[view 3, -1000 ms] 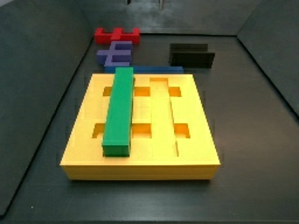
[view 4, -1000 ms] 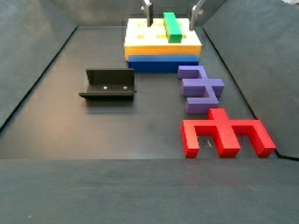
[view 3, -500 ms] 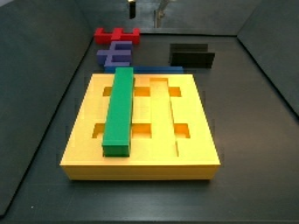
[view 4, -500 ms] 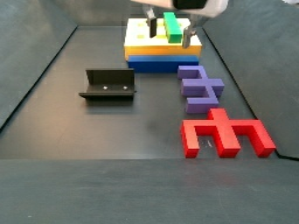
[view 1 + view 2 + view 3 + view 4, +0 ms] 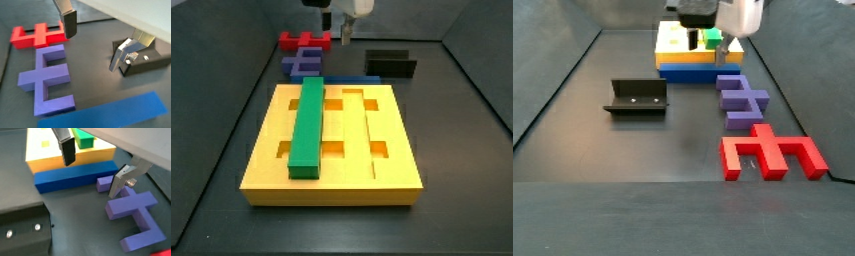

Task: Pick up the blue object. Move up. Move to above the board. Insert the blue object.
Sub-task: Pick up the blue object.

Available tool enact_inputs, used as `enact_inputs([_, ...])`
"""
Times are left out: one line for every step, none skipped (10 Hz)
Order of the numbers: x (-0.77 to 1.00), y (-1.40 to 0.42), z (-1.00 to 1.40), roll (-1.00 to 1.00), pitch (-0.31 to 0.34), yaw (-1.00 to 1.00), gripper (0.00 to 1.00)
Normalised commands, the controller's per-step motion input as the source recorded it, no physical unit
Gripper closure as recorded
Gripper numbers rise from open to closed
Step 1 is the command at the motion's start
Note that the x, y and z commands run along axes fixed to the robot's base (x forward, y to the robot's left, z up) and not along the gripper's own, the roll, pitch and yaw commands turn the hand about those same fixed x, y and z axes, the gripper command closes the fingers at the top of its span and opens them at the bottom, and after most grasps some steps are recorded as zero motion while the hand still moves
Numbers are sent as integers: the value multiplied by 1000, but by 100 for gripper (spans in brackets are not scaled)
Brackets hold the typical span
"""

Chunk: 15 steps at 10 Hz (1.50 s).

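The blue object is a long dark-blue bar lying on the floor against the end of the yellow board. It shows in both side views and in a wrist view. The board has a green bar in one groove. My gripper is open and empty. It hangs above the floor over the blue object and the purple E block, with nothing between its fingers. It is high in both side views.
A purple-blue E-shaped block lies just beyond the blue bar. A red E-shaped block lies past it. The dark fixture stands to one side.
My gripper has come down into the side views, from only its fingertips showing to the fingers and the lower part of the hand, beyond the board's end. The pieces have not moved.
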Motion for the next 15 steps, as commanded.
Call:
enact_inputs([0, -197, -137, -139, -73, -834, 0])
enact_inputs([0, -231, -114, -121, -59, -826, 0])
enact_inputs([0, -237, -149, -100, -40, -834, 0])
enact_inputs([0, -249, -151, -84, -17, -837, 0])
enact_inputs([0, -317, -123, -57, 0, -811, 0])
enact_inputs([0, -357, -157, -33, 0, -794, 0])
enact_inputs([0, -380, -209, -3, 0, -800, 0])
enact_inputs([0, -449, -263, 0, 0, -749, 0])
enact_inputs([-17, -274, -414, 0, 0, -480, 0])
enact_inputs([-100, -94, -403, 111, 0, -206, 0])
enact_inputs([0, 0, -429, 233, 0, 0, 0])
enact_inputs([0, 0, -369, 247, 0, 31, 0])
enact_inputs([-54, -23, -246, 207, 0, 3, 0])
enact_inputs([-26, -166, -180, 167, 0, 31, 0])
enact_inputs([0, -189, -186, 151, 0, 63, 0])
